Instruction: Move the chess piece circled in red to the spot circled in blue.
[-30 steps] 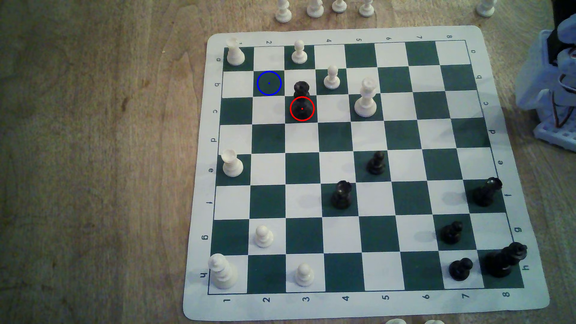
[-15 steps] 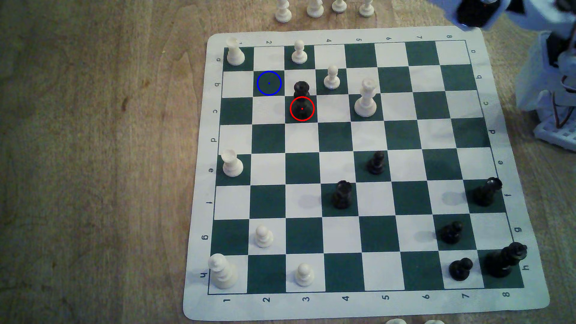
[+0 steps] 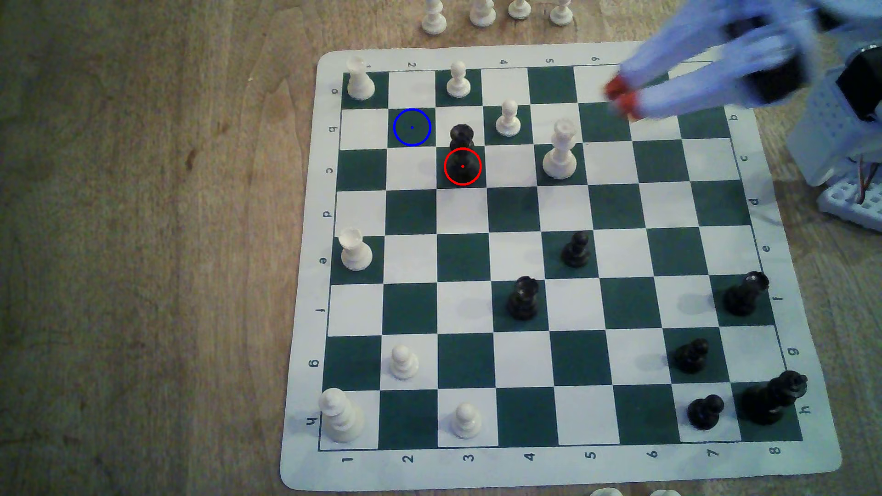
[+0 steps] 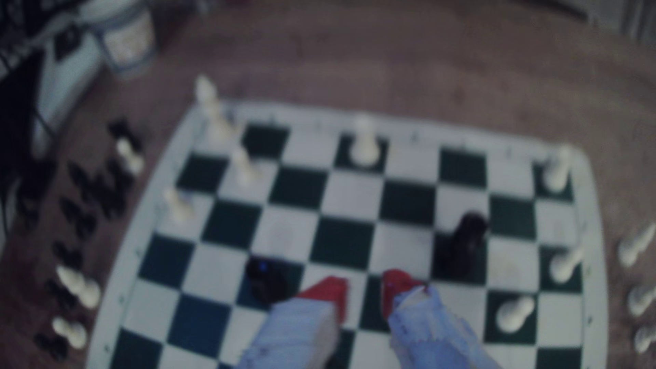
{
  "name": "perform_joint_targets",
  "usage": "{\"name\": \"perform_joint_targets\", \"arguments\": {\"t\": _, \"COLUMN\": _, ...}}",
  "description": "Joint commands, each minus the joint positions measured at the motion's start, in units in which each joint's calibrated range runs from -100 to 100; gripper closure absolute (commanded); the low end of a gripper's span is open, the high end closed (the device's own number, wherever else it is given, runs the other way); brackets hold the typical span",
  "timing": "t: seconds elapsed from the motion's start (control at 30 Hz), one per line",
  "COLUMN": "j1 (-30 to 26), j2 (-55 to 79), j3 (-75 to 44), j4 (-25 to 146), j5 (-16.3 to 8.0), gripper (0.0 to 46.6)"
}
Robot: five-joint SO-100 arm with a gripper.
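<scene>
Approach stage — piece not yet held.
Your gripper (image 3: pixel 620 98), upper right of the exterior view, is slightly parted and empty. The chess piece (image 3: pixel 462 155) stands upright on the red-ringed square, upper centre; likely light, rigid, slick plastic — grip its narrow waist.

arm blurred, reaching in from the exterior view's upper right, end effector (image 3: pixel 620 98) empty, red-tipped fingers (image 4: pixel 328 291) slightly parted, angled downward

- Exterior view: dim, warm light, soft shadows beside the pieces; the gripper (image 3: pixel 620 98) is motion-blurred.
- Wrist view: blurred throughout, board (image 4: pixel 355 198) edges bowed.
</scene>
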Motion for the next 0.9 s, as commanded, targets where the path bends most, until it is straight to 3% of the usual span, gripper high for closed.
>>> {"name": "perform_joint_targets", "arguments": {"t": 0.0, "j1": 4.85, "j2": 13.27, "j3": -9.38, "j4": -4.01, "j5": 0.24, "gripper": 32.3}}
{"name": "perform_joint_targets", "arguments": {"t": 0.2, "j1": 8.13, "j2": 24.90, "j3": -15.00, "j4": -6.05, "j5": 1.76, "gripper": 31.7}}
{"name": "perform_joint_targets", "arguments": {"t": 0.47, "j1": 11.57, "j2": 35.60, "j3": -19.81, "j4": -10.80, "j5": 1.56, "gripper": 28.5}}
{"name": "perform_joint_targets", "arguments": {"t": 0.87, "j1": 11.03, "j2": 48.93, "j3": -32.41, "j4": -10.80, "j5": -0.88, "gripper": 29.3}}
